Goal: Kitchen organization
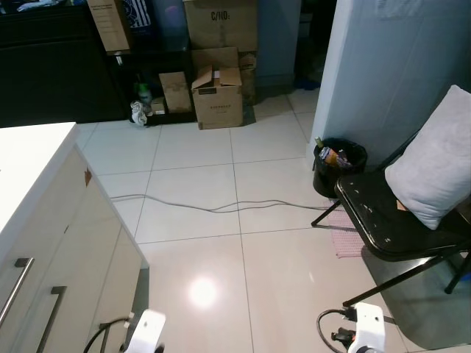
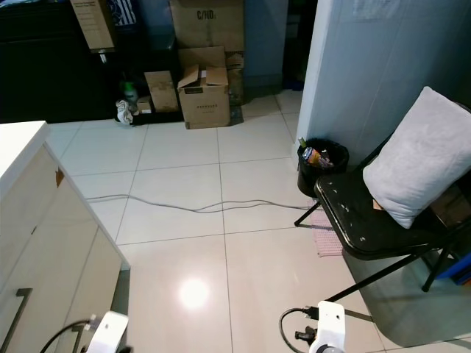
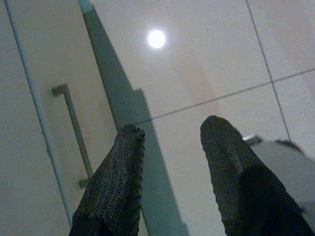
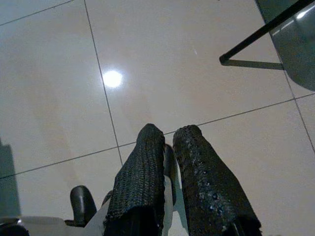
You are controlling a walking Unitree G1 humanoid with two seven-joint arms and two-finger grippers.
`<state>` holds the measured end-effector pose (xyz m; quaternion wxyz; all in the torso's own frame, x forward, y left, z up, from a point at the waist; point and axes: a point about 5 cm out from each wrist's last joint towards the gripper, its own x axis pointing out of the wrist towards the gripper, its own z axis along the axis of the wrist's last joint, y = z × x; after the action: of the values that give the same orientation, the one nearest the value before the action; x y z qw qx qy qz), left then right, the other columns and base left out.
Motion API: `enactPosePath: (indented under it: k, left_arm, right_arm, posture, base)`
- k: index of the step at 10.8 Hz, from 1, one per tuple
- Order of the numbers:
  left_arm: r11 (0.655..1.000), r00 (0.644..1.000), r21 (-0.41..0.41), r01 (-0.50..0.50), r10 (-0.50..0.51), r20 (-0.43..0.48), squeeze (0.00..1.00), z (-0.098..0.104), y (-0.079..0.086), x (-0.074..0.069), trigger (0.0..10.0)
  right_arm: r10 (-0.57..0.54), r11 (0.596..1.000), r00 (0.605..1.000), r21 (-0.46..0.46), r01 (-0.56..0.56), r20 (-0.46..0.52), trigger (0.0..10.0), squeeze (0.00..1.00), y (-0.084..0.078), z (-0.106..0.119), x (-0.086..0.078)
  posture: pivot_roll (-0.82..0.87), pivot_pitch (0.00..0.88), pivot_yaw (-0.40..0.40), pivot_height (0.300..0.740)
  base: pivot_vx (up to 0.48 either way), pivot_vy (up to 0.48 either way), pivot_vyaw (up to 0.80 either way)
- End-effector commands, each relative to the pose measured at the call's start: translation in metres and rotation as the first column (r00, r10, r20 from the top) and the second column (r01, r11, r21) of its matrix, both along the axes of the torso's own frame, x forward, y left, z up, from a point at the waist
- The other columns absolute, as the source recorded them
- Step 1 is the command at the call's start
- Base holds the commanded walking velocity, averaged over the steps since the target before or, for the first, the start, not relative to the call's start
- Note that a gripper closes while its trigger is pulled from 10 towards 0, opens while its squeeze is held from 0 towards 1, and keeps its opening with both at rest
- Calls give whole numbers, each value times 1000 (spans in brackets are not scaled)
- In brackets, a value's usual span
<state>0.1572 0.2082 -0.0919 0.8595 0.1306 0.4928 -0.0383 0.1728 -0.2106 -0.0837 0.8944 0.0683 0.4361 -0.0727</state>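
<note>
You are seeing the white counter (image 1: 29, 158) running off the left edge, the black chair (image 1: 390, 220) cut at the right, and the bin's (image 1: 338, 163) contents too small to tell.

Open tiled floor (image 1: 199, 184) ahead, crossed by a grey cable (image 1: 221, 206). Cabinet (image 1: 66, 250) blocks the left; folding chair (image 1: 390, 220) and black bin (image 1: 338, 165) crowd the right, cardboard boxes (image 1: 217, 95) beyond.
</note>
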Motion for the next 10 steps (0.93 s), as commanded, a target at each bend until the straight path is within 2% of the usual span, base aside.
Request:
enactPosePath:
  k: [1,5,10]
  left_arm:
    - [1000,1000,20,13,-12,-13,0,0,5,-2,10000]
    - [998,994,67,17,-10,-109,0,-6,18,-24,10000]
    - [996,987,82,33,-20,-161,0,-8,22,-30,10000]
  right_arm:
    - [-4,1000,1000,1,4,-7,10000,0,1,-1,-1]
    - [1,1000,1000,0,-1,-12,10000,0,2,-1,-2]
    - [8,1000,1000,6,-8,-17,10000,0,5,-2,-3]
  posture:
    - [-30,0,102,740]
    - [-16,0,90,740]
    - [-12,0,91,740]
  base:
    - [0,0,0]
    - [0,0,0]
    - [0,0,0]
